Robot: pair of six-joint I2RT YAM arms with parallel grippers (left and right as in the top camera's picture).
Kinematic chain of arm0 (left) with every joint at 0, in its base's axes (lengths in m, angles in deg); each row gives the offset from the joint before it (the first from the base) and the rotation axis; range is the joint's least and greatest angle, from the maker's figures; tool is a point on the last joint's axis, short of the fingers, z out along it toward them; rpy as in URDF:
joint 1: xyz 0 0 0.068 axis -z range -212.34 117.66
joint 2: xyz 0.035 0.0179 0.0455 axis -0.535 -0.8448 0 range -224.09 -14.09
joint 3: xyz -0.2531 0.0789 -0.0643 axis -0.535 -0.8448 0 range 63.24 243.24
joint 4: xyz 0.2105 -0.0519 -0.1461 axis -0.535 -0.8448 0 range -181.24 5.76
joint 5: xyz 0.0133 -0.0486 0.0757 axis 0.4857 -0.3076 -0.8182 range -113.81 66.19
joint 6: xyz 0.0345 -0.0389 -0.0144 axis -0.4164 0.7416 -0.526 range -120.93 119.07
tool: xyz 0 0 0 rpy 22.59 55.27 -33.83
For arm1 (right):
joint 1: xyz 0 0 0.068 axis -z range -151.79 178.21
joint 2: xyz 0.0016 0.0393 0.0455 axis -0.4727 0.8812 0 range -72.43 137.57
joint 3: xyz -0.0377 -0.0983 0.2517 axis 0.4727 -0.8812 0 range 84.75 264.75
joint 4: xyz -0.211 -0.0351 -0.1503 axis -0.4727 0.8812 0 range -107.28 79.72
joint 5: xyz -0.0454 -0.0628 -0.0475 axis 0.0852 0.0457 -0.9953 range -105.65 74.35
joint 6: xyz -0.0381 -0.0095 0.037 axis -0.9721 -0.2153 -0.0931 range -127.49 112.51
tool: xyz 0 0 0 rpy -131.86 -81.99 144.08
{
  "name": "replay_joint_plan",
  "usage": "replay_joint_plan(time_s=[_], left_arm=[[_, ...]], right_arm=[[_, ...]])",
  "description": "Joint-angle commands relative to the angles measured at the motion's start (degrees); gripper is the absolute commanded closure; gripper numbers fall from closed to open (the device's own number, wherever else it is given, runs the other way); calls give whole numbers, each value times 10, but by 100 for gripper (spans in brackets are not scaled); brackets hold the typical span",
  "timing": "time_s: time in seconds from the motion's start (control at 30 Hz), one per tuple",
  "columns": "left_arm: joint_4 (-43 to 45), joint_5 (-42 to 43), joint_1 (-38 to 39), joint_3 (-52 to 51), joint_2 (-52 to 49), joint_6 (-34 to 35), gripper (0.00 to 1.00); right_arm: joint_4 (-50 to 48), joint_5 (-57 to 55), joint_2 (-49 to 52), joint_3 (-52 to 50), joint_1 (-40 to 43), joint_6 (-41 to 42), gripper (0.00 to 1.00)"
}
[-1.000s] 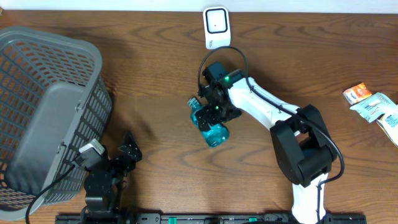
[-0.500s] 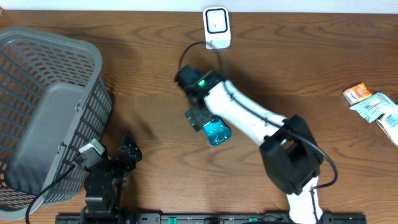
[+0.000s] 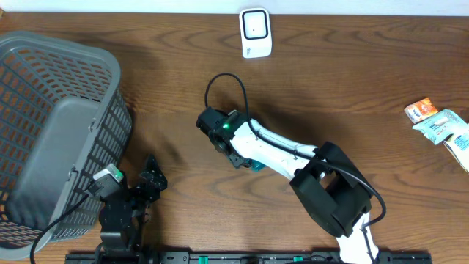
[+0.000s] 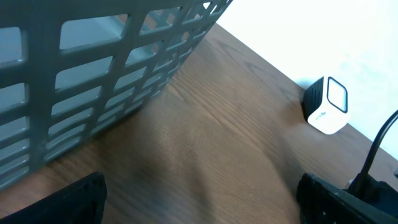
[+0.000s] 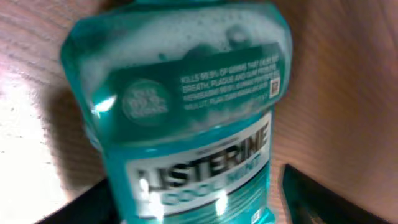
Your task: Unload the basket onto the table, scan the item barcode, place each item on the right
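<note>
Left hand (image 3: 152, 176) splayed wide, right arm (image 3: 275, 150) outstretched

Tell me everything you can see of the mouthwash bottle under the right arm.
The mouthwash bottle is clear teal plastic holding blue-green liquid with foam. Its label reads LISTERINE COOL MINT; a band above carries small white text and a square code. It lies on the wooden table, mostly hidden by the right arm from overhead. The right gripper straddles it, with a thin gap at one finger. Its cap is out of sight.
</note>
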Motion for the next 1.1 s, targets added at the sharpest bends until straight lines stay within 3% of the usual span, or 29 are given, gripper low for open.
replay_joint_plan(time_s=[0.0,0.13,0.33,0.53,0.73,0.8,0.87,0.93,1.07], left_arm=[[-12,-7,-2,-5,4,1,2],[-12,-7,-2,-5,4,1,2],[-12,-7,-2,-5,4,1,2],[-12,-7,-2,-5,4,1,2],[-12,-7,-2,-5,4,1,2],[-12,-7,-2,-5,4,1,2],[-12,-7,-2,-5,4,1,2],[-12,-7,-2,-5,4,1,2],[-12,-7,-2,-5,4,1,2]], right_arm=[[-2,-18,26,-21,-1,14,40],[-1,-10,42,-36,1,13,46],[6,93,53,-37,20,10,80],[14,238,53,-24,53,-35,86],[20,308,53,-24,96,-54,73],[23,308,52,-22,108,-54,58],[30,318,52,-17,119,-54,50],[31,333,52,-16,125,-54,32],[33,338,52,-16,129,-54,30]])
